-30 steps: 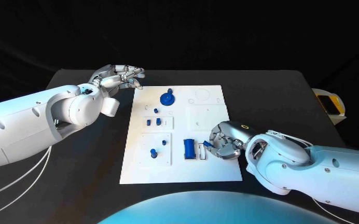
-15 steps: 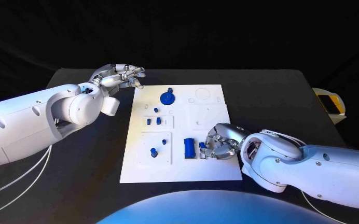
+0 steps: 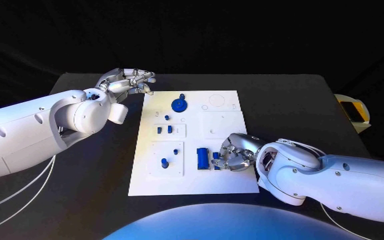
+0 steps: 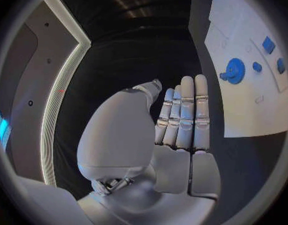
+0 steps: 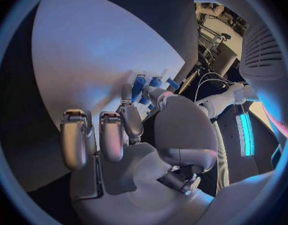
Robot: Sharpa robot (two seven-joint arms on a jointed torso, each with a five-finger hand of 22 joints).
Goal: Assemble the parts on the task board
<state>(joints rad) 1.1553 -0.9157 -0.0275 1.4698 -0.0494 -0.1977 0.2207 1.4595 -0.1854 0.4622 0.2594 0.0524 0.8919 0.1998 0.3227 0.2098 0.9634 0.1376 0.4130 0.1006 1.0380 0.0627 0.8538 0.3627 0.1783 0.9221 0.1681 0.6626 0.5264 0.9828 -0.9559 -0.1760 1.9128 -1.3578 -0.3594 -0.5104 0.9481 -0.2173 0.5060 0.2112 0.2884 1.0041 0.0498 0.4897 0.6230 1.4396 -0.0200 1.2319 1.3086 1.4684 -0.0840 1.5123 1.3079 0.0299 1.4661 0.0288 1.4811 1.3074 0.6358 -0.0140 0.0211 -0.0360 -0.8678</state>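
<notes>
The right silver hand (image 3: 233,155) lies against the small blue upright parts (image 3: 208,159) at the white task board's (image 3: 228,119) near edge, fingers reaching among them, grasp unclear, while the empty left hand (image 3: 128,80) hangs well apart

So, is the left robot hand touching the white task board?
Apart. In the head view the left robot hand sits past the task board's far left corner, with its fingertips reaching over that corner.
</notes>
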